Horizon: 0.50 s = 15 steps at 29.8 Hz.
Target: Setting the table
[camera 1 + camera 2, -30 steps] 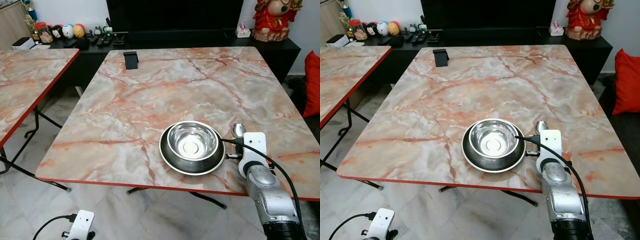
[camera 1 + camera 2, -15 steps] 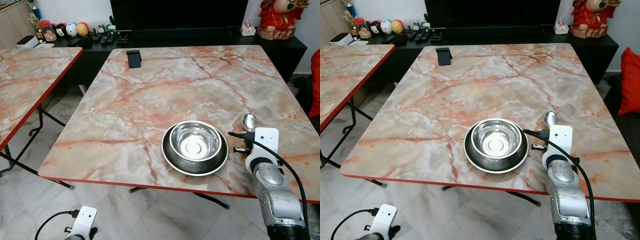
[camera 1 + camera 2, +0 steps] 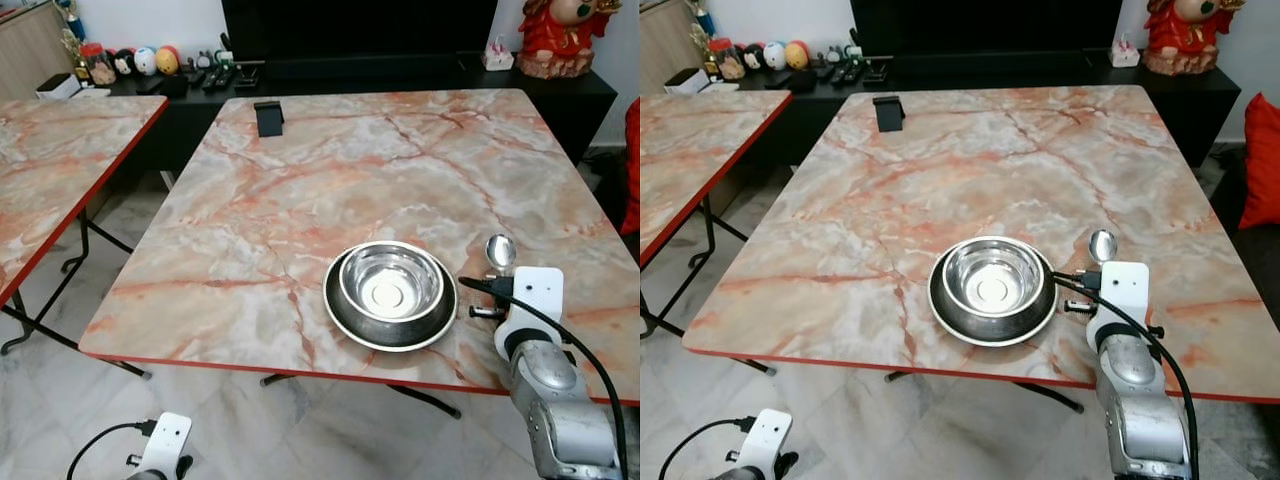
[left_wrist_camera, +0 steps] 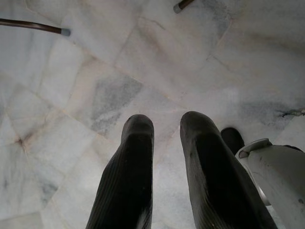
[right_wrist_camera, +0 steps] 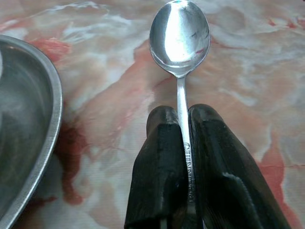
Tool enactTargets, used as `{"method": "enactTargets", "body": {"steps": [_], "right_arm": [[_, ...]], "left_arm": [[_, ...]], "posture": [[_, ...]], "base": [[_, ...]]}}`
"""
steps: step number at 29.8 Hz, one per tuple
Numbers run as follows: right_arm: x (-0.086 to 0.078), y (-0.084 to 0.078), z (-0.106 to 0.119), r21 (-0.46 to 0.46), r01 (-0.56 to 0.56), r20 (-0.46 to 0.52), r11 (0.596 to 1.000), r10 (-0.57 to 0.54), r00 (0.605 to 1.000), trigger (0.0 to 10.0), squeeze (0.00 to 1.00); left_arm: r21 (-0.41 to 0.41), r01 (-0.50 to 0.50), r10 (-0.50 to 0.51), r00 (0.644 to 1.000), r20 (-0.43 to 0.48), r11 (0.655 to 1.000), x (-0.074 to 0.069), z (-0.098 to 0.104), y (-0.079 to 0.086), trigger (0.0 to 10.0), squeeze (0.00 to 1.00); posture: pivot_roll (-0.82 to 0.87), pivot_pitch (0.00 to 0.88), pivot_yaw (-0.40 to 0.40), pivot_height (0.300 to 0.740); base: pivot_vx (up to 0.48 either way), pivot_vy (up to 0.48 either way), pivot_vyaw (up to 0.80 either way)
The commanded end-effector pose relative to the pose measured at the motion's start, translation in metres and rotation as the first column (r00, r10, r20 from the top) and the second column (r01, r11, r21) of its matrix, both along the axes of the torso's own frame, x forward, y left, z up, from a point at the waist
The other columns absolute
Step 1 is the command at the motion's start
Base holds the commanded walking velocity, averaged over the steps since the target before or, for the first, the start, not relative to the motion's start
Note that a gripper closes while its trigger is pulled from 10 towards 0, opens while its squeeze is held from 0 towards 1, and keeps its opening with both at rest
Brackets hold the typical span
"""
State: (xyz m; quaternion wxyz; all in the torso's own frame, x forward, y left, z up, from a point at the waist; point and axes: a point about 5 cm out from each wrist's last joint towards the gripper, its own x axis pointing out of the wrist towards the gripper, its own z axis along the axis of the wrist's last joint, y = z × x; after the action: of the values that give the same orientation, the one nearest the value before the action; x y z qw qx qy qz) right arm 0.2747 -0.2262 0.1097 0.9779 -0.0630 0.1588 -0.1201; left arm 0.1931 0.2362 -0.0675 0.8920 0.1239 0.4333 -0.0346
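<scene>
A steel bowl [image 3: 389, 282] sits inside a dark round plate [image 3: 350, 322] near the front edge of the marble table [image 3: 330, 190]. Just right of the plate, my right gripper [image 5: 183, 117] is shut on the handle of a metal spoon [image 5: 179, 36]. The spoon's bowl [image 3: 500, 250] points toward the far side and lies low over the tabletop; I cannot tell whether it touches. The right arm [image 3: 545, 385] reaches in from the front right. My left gripper [image 4: 167, 126] hangs idle over the floor tiles with a gap between its fingers.
A small black stand [image 3: 268, 118] sits at the table's far left. A second marble table [image 3: 60, 150] stands to the left. Behind is a black console [image 3: 350, 75] with toys and remotes, a red figurine [image 3: 558, 35], and a red cushion [image 3: 632, 170] at right.
The camera has shifted slightly. My right gripper has carried the spoon a little to the right, away from the plate's rim. The bowl and plate have not moved.
</scene>
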Motion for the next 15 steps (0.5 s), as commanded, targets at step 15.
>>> {"method": "enactTargets", "body": {"steps": [15], "right_arm": [[-0.001, 0.009, -0.008, -0.002, -0.036, -0.033, 0.999, 0.035, 0.999, 10.0, 0.0]], "left_arm": [[0.007, 0.018, -0.017, 1.0, -0.025, 1.0, -0.002, -0.002, -0.003, 10.0, 0.0]], "posture": [[-0.05, 0.0, 0.086, 0.724]], "base": [[0.0, 0.0, 0.0]]}}
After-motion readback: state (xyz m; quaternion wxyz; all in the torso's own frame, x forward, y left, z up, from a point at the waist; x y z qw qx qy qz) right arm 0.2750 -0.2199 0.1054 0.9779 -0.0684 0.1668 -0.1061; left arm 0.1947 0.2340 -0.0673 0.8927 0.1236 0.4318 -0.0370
